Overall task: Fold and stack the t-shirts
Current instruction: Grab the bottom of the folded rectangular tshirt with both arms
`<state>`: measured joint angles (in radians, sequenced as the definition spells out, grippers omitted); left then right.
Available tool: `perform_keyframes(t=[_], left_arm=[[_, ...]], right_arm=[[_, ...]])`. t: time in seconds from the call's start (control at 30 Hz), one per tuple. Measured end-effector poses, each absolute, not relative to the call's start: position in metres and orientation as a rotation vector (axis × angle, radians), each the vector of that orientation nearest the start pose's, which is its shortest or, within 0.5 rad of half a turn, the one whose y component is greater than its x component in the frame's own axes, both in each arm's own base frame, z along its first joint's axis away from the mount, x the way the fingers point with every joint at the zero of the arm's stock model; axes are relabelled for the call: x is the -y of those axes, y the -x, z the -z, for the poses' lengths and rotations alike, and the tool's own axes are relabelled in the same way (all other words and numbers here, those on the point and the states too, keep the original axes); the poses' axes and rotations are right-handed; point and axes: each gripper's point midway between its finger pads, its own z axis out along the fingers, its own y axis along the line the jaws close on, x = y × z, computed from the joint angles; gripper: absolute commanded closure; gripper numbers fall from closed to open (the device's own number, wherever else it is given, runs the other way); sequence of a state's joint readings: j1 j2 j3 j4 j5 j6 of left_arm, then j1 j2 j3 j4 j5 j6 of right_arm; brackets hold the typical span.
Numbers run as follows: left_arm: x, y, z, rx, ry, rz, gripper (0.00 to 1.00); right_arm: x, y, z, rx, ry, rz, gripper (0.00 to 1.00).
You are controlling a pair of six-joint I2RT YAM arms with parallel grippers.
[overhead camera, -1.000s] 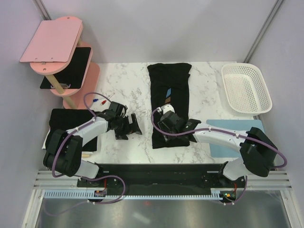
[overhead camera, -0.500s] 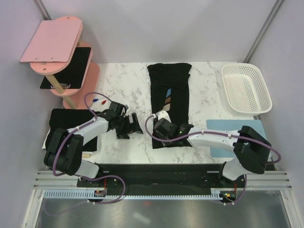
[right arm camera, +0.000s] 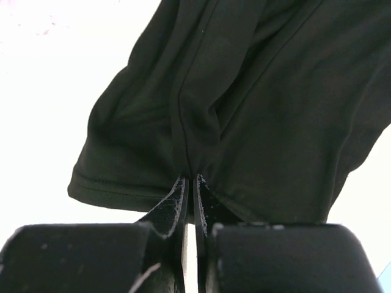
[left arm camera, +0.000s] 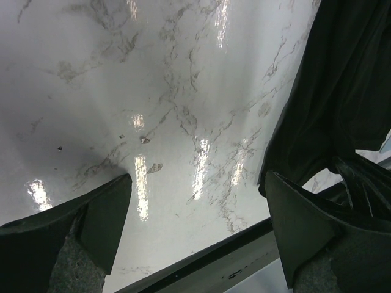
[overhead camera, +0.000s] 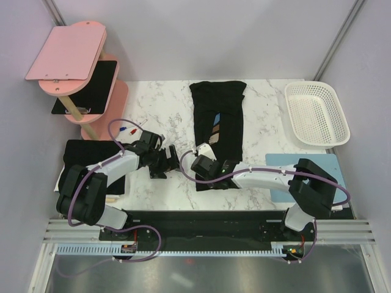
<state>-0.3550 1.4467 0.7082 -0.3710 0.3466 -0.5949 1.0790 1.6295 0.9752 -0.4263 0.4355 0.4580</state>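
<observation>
A black t-shirt (overhead camera: 219,131) with a blue, white and tan chest print lies folded into a long strip down the middle of the marble table (overhead camera: 159,110). My right gripper (overhead camera: 200,171) is at the strip's near left corner. In the right wrist view it is shut (right arm camera: 190,183) on a pinch of the t-shirt (right arm camera: 244,91) just above the hem. A second black t-shirt (overhead camera: 88,160) lies folded at the table's left edge. My left gripper (overhead camera: 168,160) stands open over bare marble between the two. Its fingers (left arm camera: 104,213) hold nothing, and the strip's edge (left arm camera: 342,91) shows at its right.
A white basket (overhead camera: 317,113) stands at the back right and a light blue mat (overhead camera: 305,166) lies under the right arm. A pink shelf stand (overhead camera: 73,58) at the back left carries a black board (overhead camera: 91,82). Two pens (overhead camera: 128,130) lie near it.
My right gripper slid left along the near end of the t-shirt strip to its left corner and closed on the fabric. The left gripper stayed open and barely moved.
</observation>
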Motion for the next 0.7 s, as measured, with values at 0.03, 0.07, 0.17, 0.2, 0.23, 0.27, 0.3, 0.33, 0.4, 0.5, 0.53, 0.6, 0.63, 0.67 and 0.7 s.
perform_keyframes(t=[0.03, 0.07, 0.17, 0.2, 0.23, 0.27, 0.3, 0.33, 0.4, 0.5, 0.53, 0.6, 0.63, 0.67, 0.7], left_arm=[[0.174, -0.235, -0.033, -2.790, 0.220, 0.736, 0.03], [0.174, -0.235, -0.032, -2.790, 0.220, 0.736, 0.03], [0.174, -0.235, -0.032, -2.790, 0.220, 0.738, 0.03], [0.175, -0.236, -0.032, -2.789, 0.219, 0.742, 0.03], [0.176, -0.236, -0.032, -2.787, 0.217, 0.746, 0.03], [0.176, -0.237, -0.032, -2.787, 0.217, 0.748, 0.04], [0.176, -0.237, -0.032, -2.786, 0.216, 0.752, 0.04], [0.177, -0.237, -0.032, -2.786, 0.215, 0.753, 0.04], [0.177, -0.237, -0.032, -2.784, 0.212, 0.760, 0.04], [0.179, -0.238, -0.032, -2.782, 0.209, 0.769, 0.04], [0.179, -0.238, -0.032, -2.782, 0.209, 0.771, 0.04], [0.179, -0.238, -0.032, -2.782, 0.209, 0.772, 0.05], [0.179, -0.238, -0.032, -2.782, 0.209, 0.773, 0.05], [0.179, -0.238, -0.032, -2.782, 0.209, 0.773, 0.05], [0.179, -0.238, -0.032, -2.782, 0.208, 0.773, 0.05]], right_arm=[[-0.280, -0.214, -0.047, -2.413, 0.629, -0.037, 0.93], [-0.280, -0.214, -0.049, -2.409, 0.627, -0.040, 0.93], [-0.281, -0.213, -0.059, -2.398, 0.610, -0.068, 0.93], [-0.282, -0.212, -0.067, -2.391, 0.591, -0.096, 0.93], [-0.283, -0.211, -0.070, -2.387, 0.580, -0.112, 0.94], [-0.285, -0.211, -0.076, -2.383, 0.562, -0.136, 0.94], [-0.286, -0.210, -0.081, -2.380, 0.543, -0.160, 0.94], [-0.287, -0.210, -0.084, -2.377, 0.523, -0.180, 0.94], [-0.285, -0.208, -0.088, -2.377, 0.488, -0.205, 0.95], [-0.278, -0.203, -0.082, -2.399, 0.445, -0.203, 0.96], [-0.275, -0.201, -0.078, -2.411, 0.431, -0.194, 0.96], [-0.264, -0.197, -0.068, -2.441, 0.406, -0.157, 0.97], [-0.261, -0.196, -0.065, -2.450, 0.395, -0.141, 0.97], [-0.256, -0.195, -0.061, -2.459, 0.380, -0.122, 0.99], [-0.253, -0.195, -0.058, -2.469, 0.367, -0.104, 0.98]])
